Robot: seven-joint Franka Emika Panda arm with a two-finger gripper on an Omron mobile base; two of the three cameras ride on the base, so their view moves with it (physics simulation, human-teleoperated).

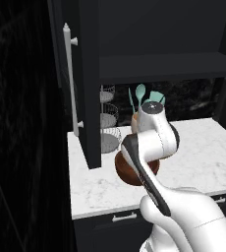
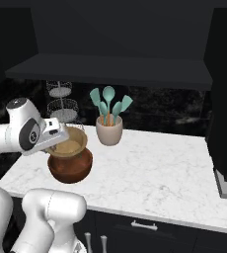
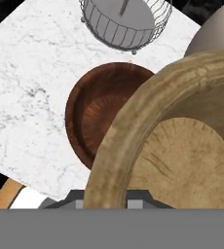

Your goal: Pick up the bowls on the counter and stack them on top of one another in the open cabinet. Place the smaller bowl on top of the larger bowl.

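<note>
My gripper [image 2: 61,142] is shut on the near rim of the smaller tan bowl [image 2: 72,142], holding it tilted just above the larger reddish-brown bowl [image 2: 71,169]. That larger bowl rests on the white marble counter [image 2: 160,168] near its left end. In the hand view the tan bowl [image 3: 182,151] looms close, its rim between my fingertips, with the reddish-brown bowl [image 3: 97,114] below and beyond it. My arm hides most of the tan bowl in the left base view. The open cabinet's dark shelf [image 1: 164,69] runs above, its door [image 1: 88,83] swung out at the left.
A beige cup of teal utensils [image 2: 109,129] stands just behind the bowls. The wire tiered rack [image 2: 61,105] sits at the back left, its bottom basket [image 3: 126,19] close to the larger bowl. The door's silver handle [image 1: 70,78] faces outward. Another black panel [image 2: 226,99] closes the right side.
</note>
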